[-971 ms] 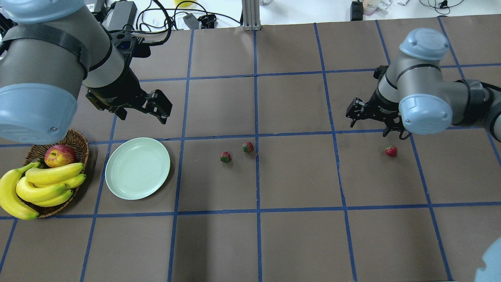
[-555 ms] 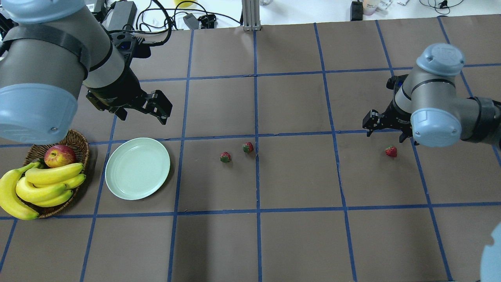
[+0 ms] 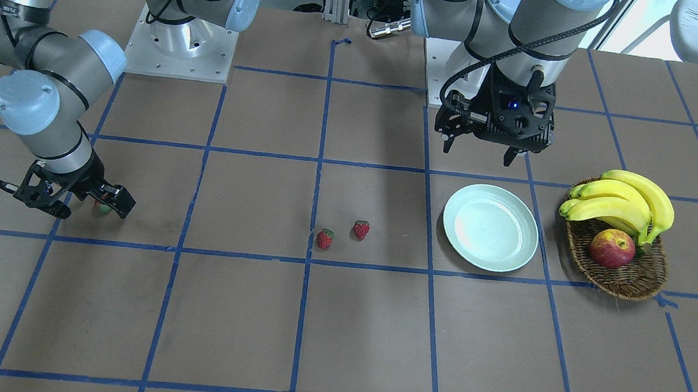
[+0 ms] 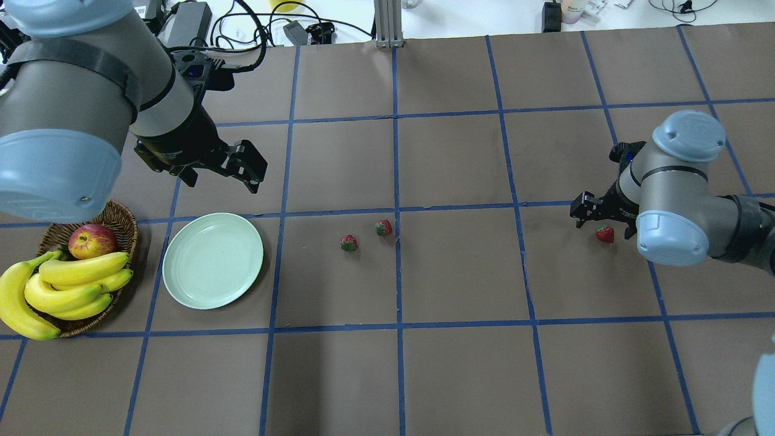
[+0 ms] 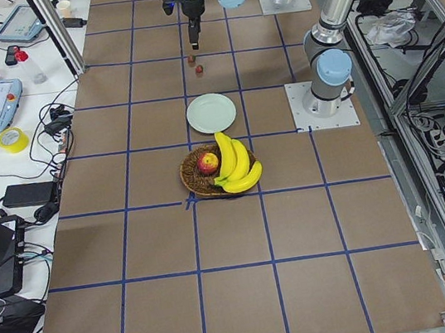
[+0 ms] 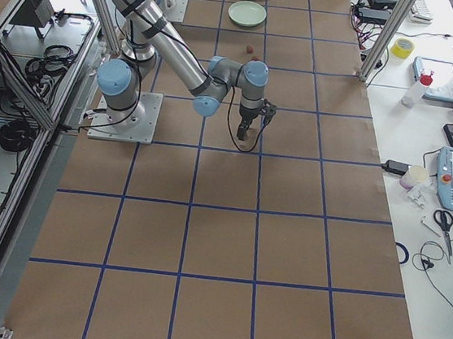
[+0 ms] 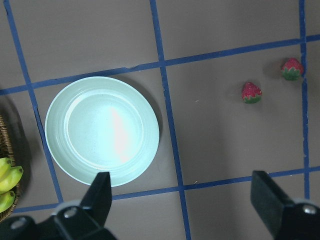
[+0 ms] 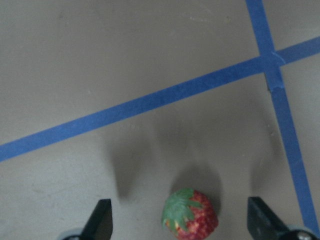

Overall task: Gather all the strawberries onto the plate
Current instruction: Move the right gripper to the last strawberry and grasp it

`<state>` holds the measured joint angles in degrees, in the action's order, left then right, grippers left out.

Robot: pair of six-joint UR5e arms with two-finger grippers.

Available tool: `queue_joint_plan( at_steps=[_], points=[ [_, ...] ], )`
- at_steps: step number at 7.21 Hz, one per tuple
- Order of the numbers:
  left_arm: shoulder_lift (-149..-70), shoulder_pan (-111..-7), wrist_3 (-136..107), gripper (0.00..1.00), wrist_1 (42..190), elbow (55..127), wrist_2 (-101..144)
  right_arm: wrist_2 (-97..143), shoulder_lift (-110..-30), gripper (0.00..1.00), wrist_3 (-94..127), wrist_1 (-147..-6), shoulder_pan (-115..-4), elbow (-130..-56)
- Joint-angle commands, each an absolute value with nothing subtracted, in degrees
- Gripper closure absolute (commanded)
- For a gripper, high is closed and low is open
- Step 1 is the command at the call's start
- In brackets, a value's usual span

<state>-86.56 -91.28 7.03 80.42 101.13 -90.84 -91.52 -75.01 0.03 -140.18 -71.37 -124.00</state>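
Observation:
Two strawberries (image 4: 348, 243) (image 4: 382, 227) lie side by side on the brown table near its middle; the left wrist view shows them too (image 7: 251, 92) (image 7: 292, 68). A third strawberry (image 4: 604, 234) lies far right, on its side. My right gripper (image 4: 604, 225) is open and low over it, one finger on each side (image 8: 102, 220), not touching it. The pale mint-green plate (image 4: 213, 260) is bare. My left gripper (image 4: 221, 178) hangs open above the table just behind the plate (image 7: 102, 131), holding nothing.
A brown wicker basket (image 4: 124, 221) with a bunch of bananas (image 4: 66, 284) and a red-yellow apple (image 4: 92, 240) stands left of the plate. Blue tape lines grid the table. Cables and boxes lie beyond the far edge (image 4: 242, 24).
My right arm has swung right and toward the near side, bringing its open gripper down around the far-right strawberry. The left arm and the other things have not moved.

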Motion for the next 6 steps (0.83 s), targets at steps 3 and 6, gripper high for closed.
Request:
queue_joint_plan(
  at_steps=[3, 6],
  points=[
    [-86.57, -91.32, 7.03, 0.0, 80.42, 101.16, -90.88, -91.06, -74.97, 0.7, -0.09, -140.27, -71.1, -124.19],
    [-86.57, -91.32, 7.12, 0.0, 80.42, 101.16, -90.88, -90.79, -75.32, 0.75, 1.92, -139.14, -71.45, -122.79]
  ],
)
